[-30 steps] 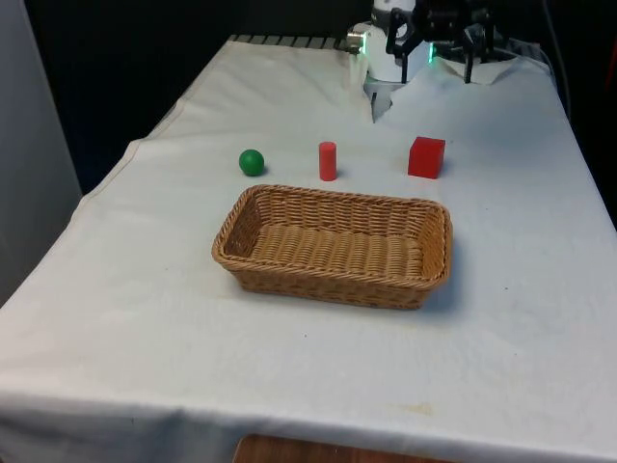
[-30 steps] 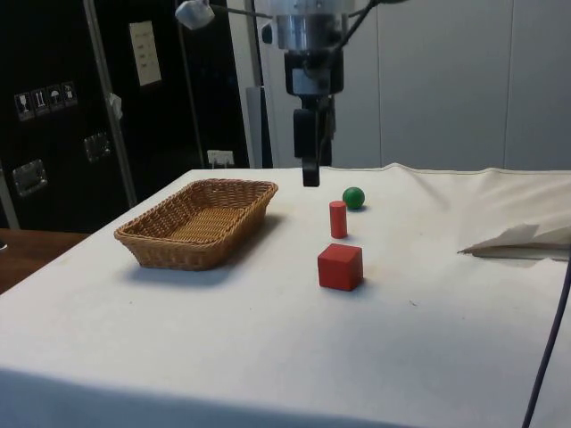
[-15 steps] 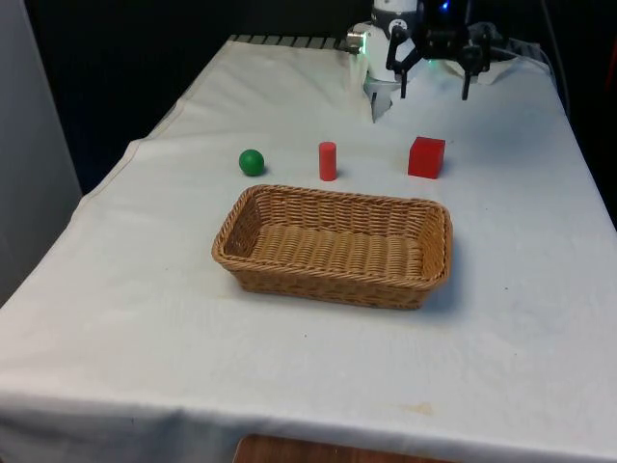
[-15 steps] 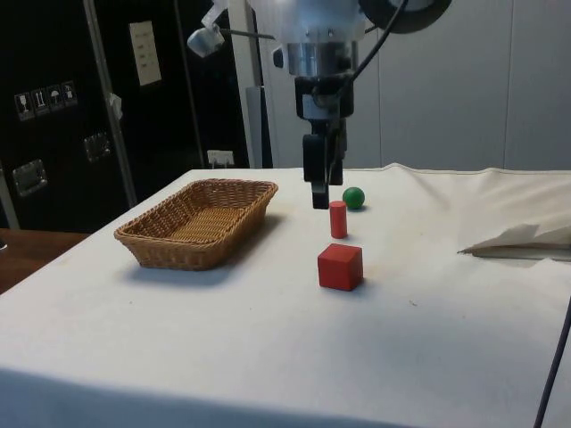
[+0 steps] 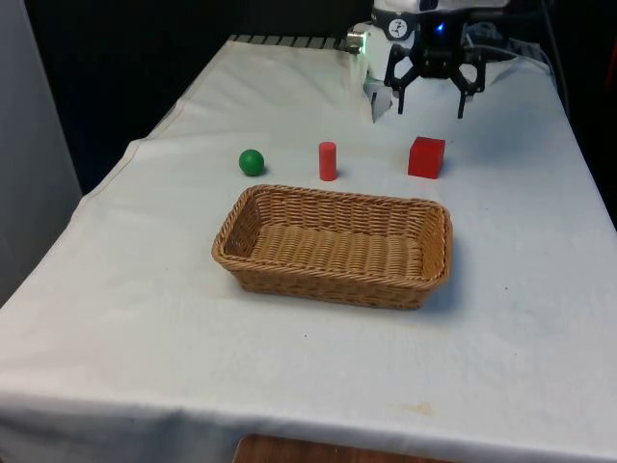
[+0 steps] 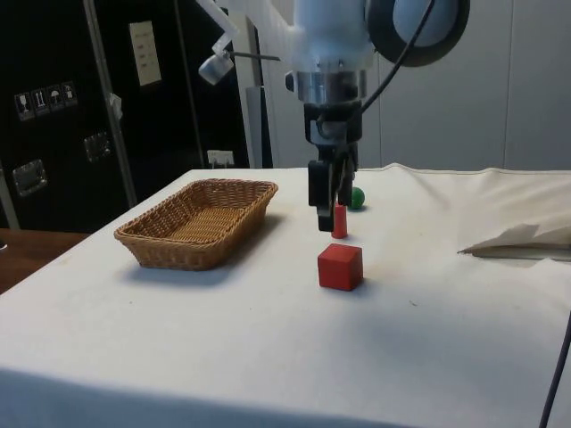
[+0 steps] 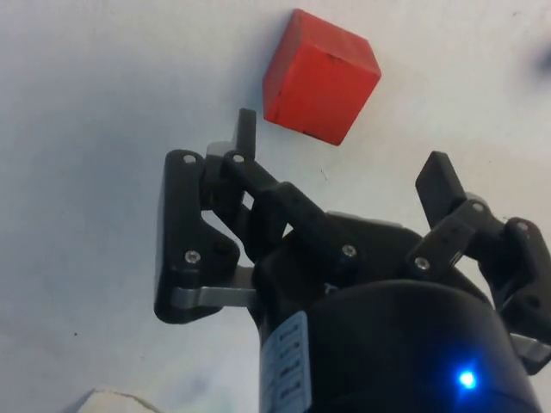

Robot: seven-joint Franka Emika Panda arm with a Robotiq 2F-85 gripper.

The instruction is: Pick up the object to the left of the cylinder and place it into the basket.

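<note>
The arm (image 6: pixel 332 36) is glossy white, built of rounded segments, with a round pale blue-grey cap ringed in black on one joint. Below the white casing sits a ribbed silver collar. A black cable loops from the upper arm down toward the wrist, and another black cable hangs at the side view's edge. The claw (image 7: pixel 340 155) is matte black, made of angular linked plates held by small silver screws, with a bare metal bracket on one side. Its two fingers (image 7: pixel 246 131) are slim black bars with flat squared tips. A white printed label runs along the black cylindrical body behind them
</note>
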